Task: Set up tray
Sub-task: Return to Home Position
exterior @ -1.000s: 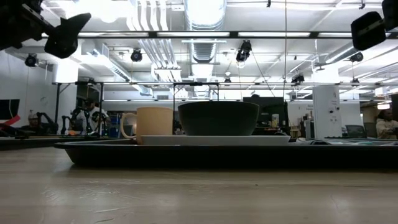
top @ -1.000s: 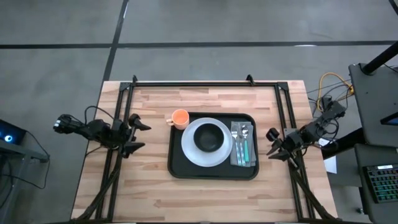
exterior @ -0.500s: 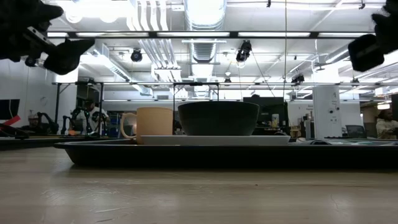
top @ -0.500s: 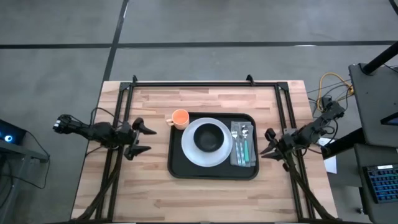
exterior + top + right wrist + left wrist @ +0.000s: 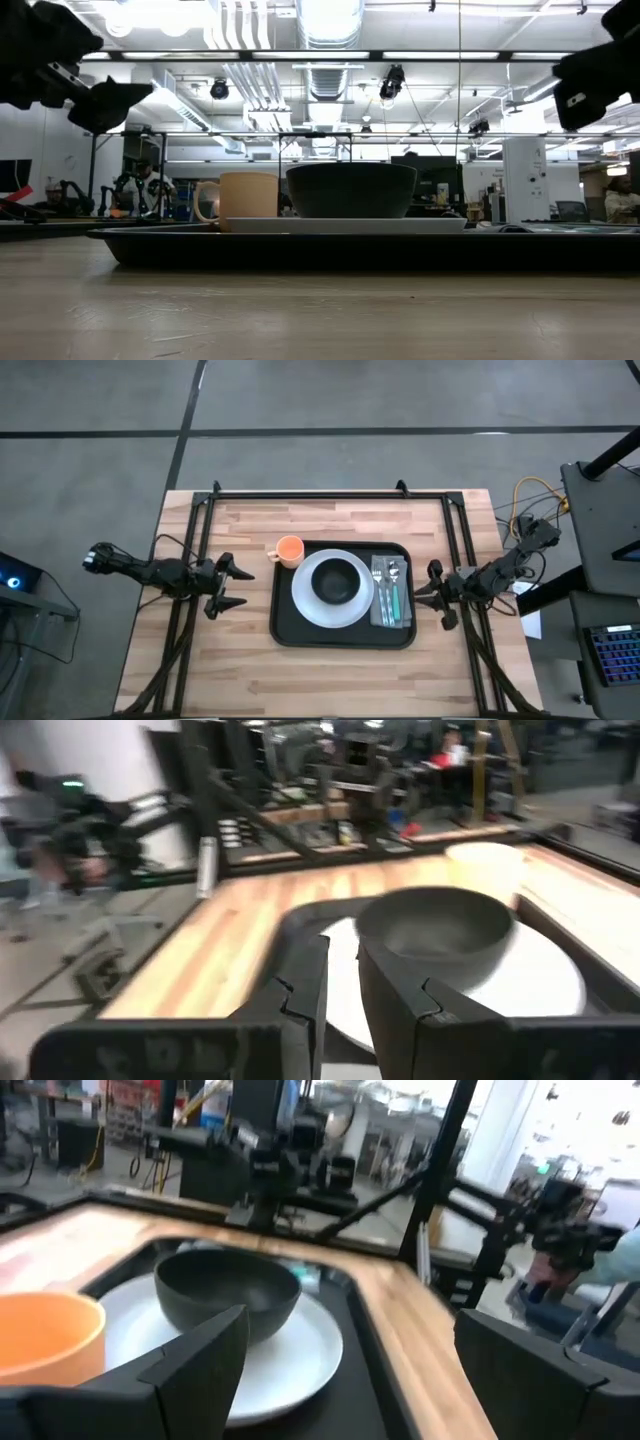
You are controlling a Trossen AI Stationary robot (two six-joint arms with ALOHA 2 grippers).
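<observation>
Matt black tray [image 5: 285,632] – pale wood-plank table [image 5: 330,670], smooth

Overhead, table-level, two wrist cameras (all sharing the tray [image 5: 343,638])
</observation>
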